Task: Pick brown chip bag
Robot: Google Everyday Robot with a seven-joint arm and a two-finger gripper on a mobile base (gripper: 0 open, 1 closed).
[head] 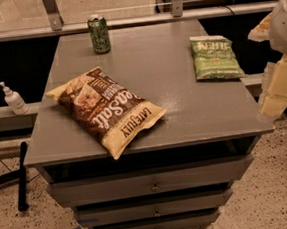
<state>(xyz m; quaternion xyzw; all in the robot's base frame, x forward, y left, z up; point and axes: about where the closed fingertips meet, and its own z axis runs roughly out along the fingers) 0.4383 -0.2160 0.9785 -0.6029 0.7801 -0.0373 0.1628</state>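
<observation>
Puffy, crinkly brown bag (108,109) lying slantwise front-left on the smooth grey tabletop (181,88), one cream end at the front edge. Flat green bag (215,57) back right. Pale, blocky end effector (277,92) off the right side, well apart from the brown bag; it is open.

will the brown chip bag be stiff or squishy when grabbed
The brown chip bag looks puffed with air, so it is probably light for its size and gives under a squeeze. Its shiny film may slip. Lying flat, it should not roll. The gripper hangs at the right edge, apart from it.
</observation>
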